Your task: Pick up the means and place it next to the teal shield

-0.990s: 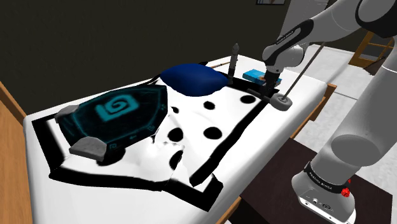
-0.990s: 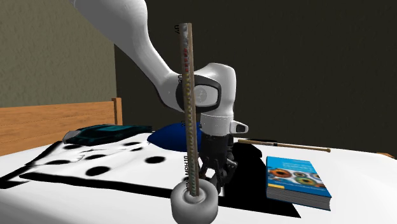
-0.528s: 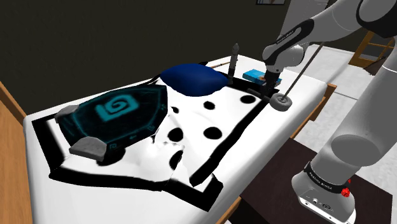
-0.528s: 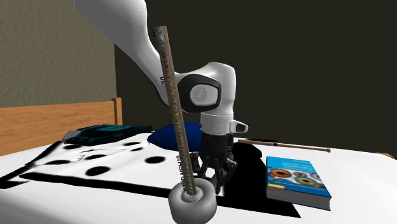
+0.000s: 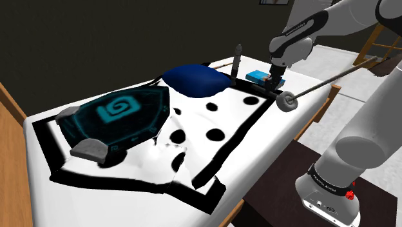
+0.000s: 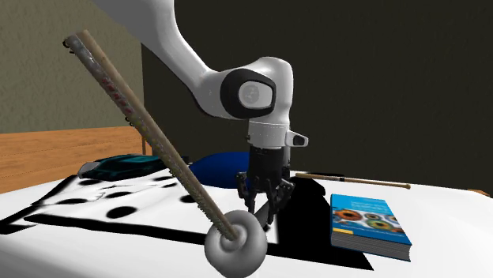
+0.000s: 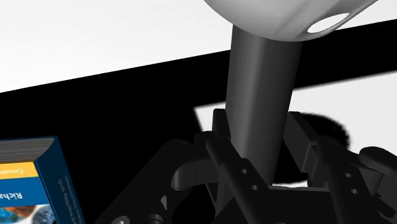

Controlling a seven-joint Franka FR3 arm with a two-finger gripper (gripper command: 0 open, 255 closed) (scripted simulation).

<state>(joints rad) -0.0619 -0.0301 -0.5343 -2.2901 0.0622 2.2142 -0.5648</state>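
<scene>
**Stick pinched at its short end, shield far off at 8 to 9 o'clock**

The gripper (image 5: 274,80) is pinching the stick (image 5: 330,78) by its short dark stem (image 7: 261,83). In the wrist view the two black fingers stand close on either side of that stem and appear to clasp it. Just beyond them it widens into the round grey knob (image 6: 234,243).

The stick is at the bed's (image 5: 45,169) near corner, beside the blue book (image 5: 260,75). Its knob is just below the gripper and its long thin shaft sticks out past the mattress edge.

The long axis is what matters. In the shoulder view the shaft runs from the knob toward 2 o'clock, away from the bed. In the second exterior view it leans up toward 11 o'clock. Nearly all of the stick's length lies on the far side of the knob from the grasp, so I judge it tail-heavy and likely to swing as it is carried.

The teal shield (image 5: 119,113) lies flat at the other end of the bed, between 8 and 9 o'clock from the gripper in the shoulder view and well apart from it. A dark blue cushion (image 5: 196,78) lies between them, toward the far edge. The carry therefore runs opposite to the way the shaft points, so the shaft would trail behind. There is bare spotted cover on the shield's near side for setting the stick down.
</scene>
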